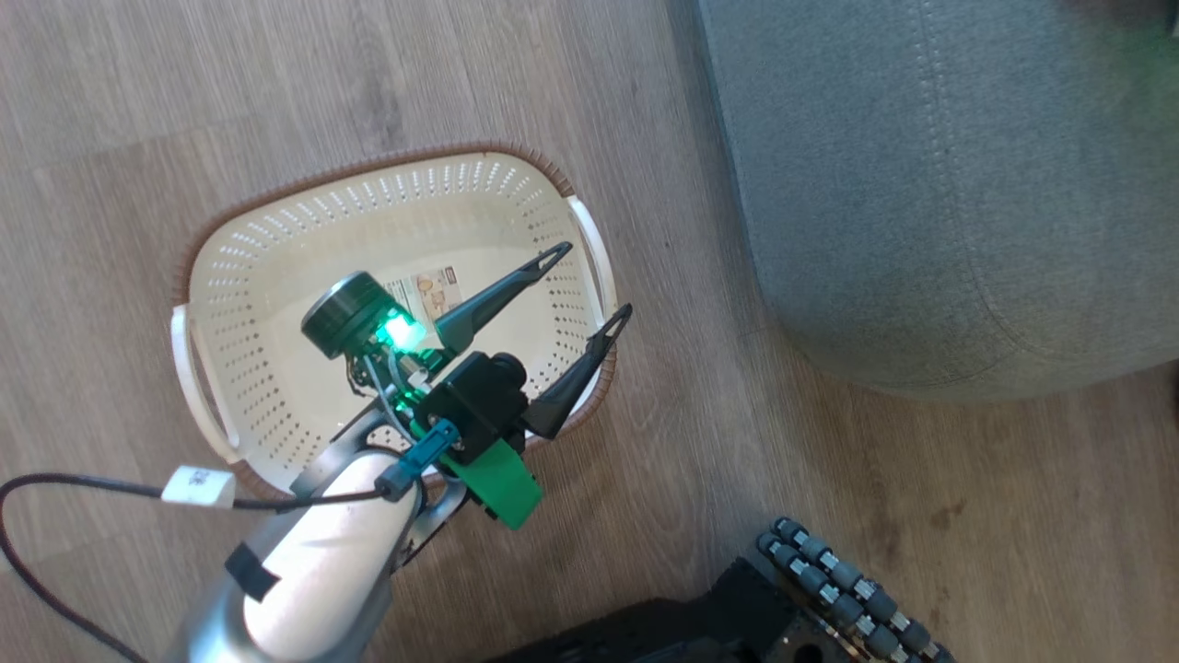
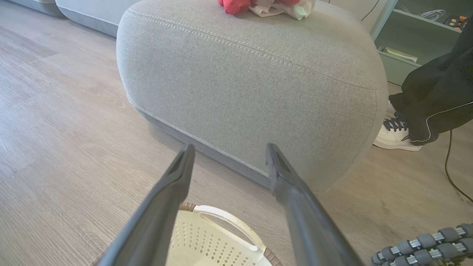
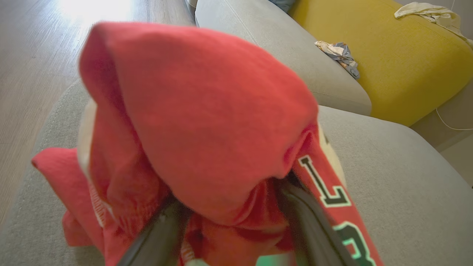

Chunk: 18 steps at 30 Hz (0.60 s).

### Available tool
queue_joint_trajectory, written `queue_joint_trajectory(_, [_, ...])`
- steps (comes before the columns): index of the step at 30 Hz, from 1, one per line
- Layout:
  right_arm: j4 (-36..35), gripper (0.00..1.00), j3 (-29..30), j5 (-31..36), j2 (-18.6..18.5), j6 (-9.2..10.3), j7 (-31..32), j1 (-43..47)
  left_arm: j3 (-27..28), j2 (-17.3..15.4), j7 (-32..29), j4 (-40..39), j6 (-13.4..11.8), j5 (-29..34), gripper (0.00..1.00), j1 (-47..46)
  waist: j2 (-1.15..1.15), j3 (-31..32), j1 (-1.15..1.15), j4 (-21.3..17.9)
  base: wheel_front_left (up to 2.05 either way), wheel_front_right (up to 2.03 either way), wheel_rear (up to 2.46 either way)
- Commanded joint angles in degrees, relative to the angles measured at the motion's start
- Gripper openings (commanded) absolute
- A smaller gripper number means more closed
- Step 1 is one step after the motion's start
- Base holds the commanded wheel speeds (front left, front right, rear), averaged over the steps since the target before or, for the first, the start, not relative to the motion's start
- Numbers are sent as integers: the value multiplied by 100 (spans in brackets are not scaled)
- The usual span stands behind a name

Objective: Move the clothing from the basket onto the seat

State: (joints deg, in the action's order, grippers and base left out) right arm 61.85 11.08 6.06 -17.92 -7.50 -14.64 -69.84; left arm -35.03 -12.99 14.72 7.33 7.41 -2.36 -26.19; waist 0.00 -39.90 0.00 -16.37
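Observation:
The cream basket [image 1: 276, 276] stands on the wood floor, with a label on its bottom and no garment showing inside. My left gripper [image 1: 594, 280] hovers open over its right side, fingers empty. In the left wrist view this gripper [image 2: 230, 147] points at the grey-green seat [image 2: 251, 92], with the basket [image 2: 221, 236] below it and red clothing [image 2: 236, 5] on the seat's top. In the right wrist view, red clothing [image 3: 207, 111] with white and lettered trim is draped over my right gripper [image 3: 232, 199]. Its fingers stand apart above the seat [image 3: 388, 177], tips hidden under the fabric.
A person's white shoe [image 2: 395, 133] and dark trouser leg [image 2: 436, 99] stand at the seat's right end, near a pale green shelf [image 2: 406, 44]. My wheeled base [image 1: 847, 589] is close to the seat [image 1: 921, 184]. A yellow cushion [image 3: 406, 55] and a crumpled cloth [image 3: 338, 51] lie beyond.

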Motion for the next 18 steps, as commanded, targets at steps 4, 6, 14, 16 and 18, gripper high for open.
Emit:
queue_joint_trajectory(4, [-157, 100, 19, 5, -75, 1, -35, 87, 86, 116, 28, -168, 6, 13, 100, 36, 0, 312, 0, -15, 0, 0, 0])
queue_joint_trajectory(6, [-151, 100, 18, -25, -73, 1, -35, 118, 63, 142, 28, -162, 6, 9, 100, 51, 0, 383, 0, -26, 0, 0, 0])
queue_joint_trajectory(14, [-12, 100, -209, -134, -281, 1, -36, 428, -62, 377, 28, -79, 7, -54, 100, 200, 0, 1097, 0, -119, 0, 0, 0])
queue_joint_trajectory(16, [-43, 100, -321, -178, -323, 1, -36, 501, -61, 425, 28, -70, 7, -63, 100, 264, 0, 1274, 0, -167, 0, 0, 0])
queue_joint_trajectory(18, [-113, 100, -414, -252, -353, 1, -36, 566, -74, 460, 28, -58, 7, -65, 100, 336, 0, 1468, 0, -213, 0, 0, 0])
